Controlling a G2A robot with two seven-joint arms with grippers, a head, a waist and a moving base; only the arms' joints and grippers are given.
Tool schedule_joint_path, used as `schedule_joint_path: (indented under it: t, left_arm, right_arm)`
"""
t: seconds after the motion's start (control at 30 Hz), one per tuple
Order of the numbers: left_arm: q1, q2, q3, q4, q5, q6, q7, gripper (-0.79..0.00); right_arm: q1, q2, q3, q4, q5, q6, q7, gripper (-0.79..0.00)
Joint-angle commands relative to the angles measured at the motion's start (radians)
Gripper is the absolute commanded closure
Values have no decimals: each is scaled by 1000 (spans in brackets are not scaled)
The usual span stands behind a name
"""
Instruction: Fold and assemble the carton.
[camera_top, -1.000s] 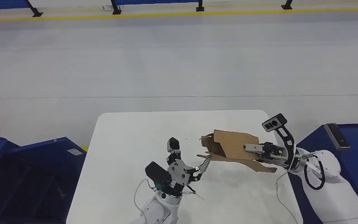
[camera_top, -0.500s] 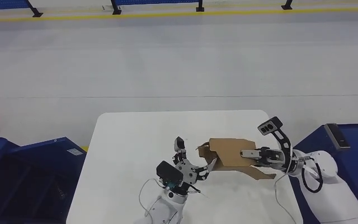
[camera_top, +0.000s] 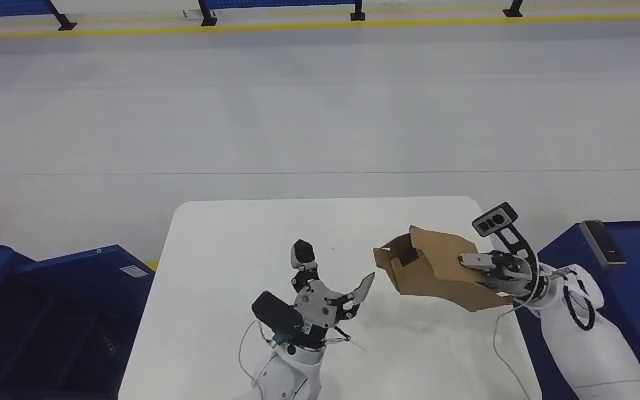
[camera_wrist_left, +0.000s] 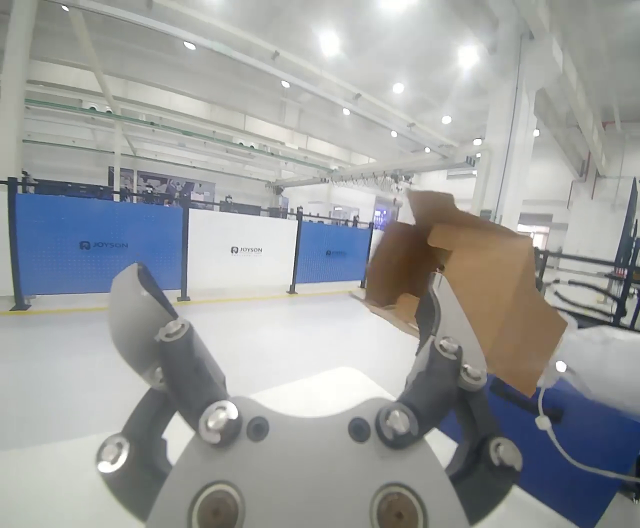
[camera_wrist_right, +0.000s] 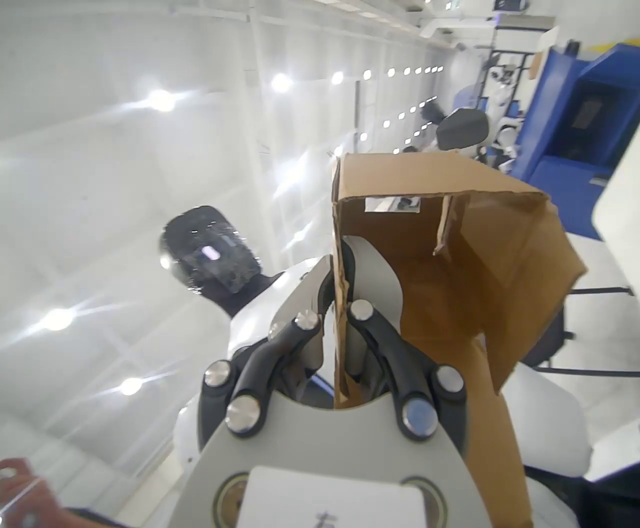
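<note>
A brown cardboard carton (camera_top: 432, 266), partly folded with one end open, hangs tilted above the right part of the white table (camera_top: 220, 260). My right gripper (camera_top: 478, 263) is shut on one of its walls; in the right wrist view the fingers (camera_wrist_right: 320, 300) pinch the wall's edge of the carton (camera_wrist_right: 450, 260) between them. My left gripper (camera_top: 335, 268) stands open over the table's front middle, just left of the carton and apart from it. In the left wrist view the left gripper (camera_wrist_left: 295, 320) holds nothing, and the carton (camera_wrist_left: 480, 280) shows behind one finger (camera_wrist_left: 450, 325).
Dark blue bins stand on the floor beside the table, one at the left (camera_top: 60, 310) and one at the right (camera_top: 585, 250). The table's left and back parts are bare white surface.
The left gripper, which touched the carton's flap one second ago, has drawn back to the left and spread wider. The right gripper has swung the carton right and tilted it.
</note>
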Motion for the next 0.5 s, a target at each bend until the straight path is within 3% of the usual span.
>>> schedule_joint_path:
  t: [0.0,0.13,0.2,0.33,0.47]
  left_arm:
    - [23,3,-27,-14,-57,-49,59,-785]
    - [45,11,-76,-15,-198,-190,50,-785]
    - [46,15,-91,-5,-208,-214,-29,-785]
    - [41,17,-88,-1,-192,-202,-188,-785]
    - [33,14,-84,-11,-208,-188,-277,-785]
  right_arm:
    - [30,-7,-34,42,89,70,20,0]
    - [82,-23,-110,99,214,179,20,0]
    - [102,-30,-145,121,237,202,20,0]
    - [139,-43,-205,152,228,208,20,0]
    - [164,-50,-241,165,189,173,20,0]
